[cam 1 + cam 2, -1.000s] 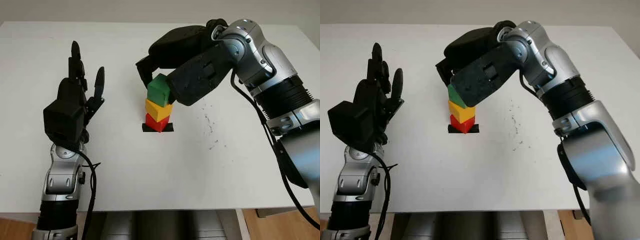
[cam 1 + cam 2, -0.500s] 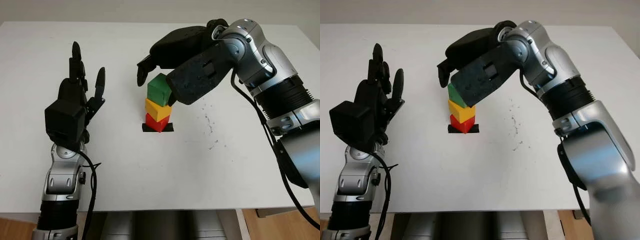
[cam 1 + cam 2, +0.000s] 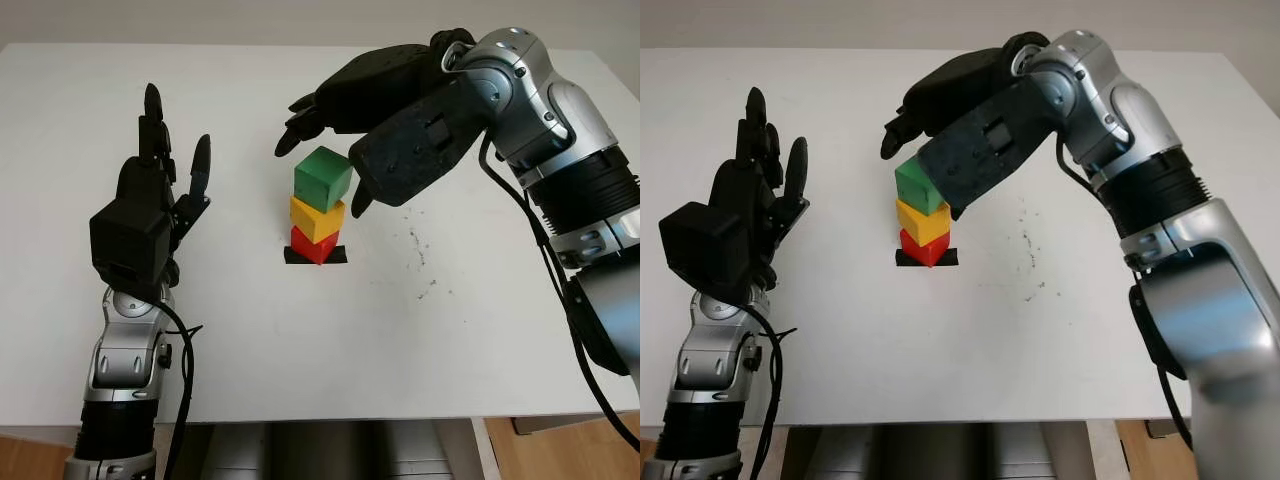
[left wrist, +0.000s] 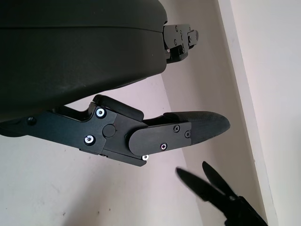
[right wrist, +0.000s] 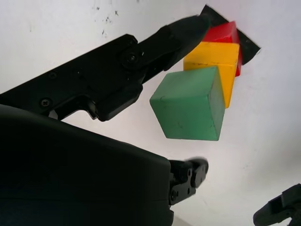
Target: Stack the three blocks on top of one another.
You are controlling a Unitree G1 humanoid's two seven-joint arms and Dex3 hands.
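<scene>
Right robot hand [image 3: 330,125] of mine hangs over the wide white surface [image 3: 450,340], holding nothing, its black fingers [image 3: 300,120] arched above and around the stack without touching it. My left robot hand [image 3: 150,200] is parked well off to the stack's left, raised and holding nothing too.

Below my right palm sits the green plastic cube [image 3: 322,178], on top of the yellow plastic cube [image 3: 317,217], which sits on the red plastic cube [image 3: 314,243] over a small black square marker [image 3: 338,255]. The green cube lies turned a little askew on the yellow one, its corners not lined up with those beneath.

All three blocks stand one on another, so I judge the stacking done. The tower lies straight beneath and slightly toward me from my right fingers; the safe way out is up and away, since any sideways sweep could clip the green cube and topple it.
</scene>
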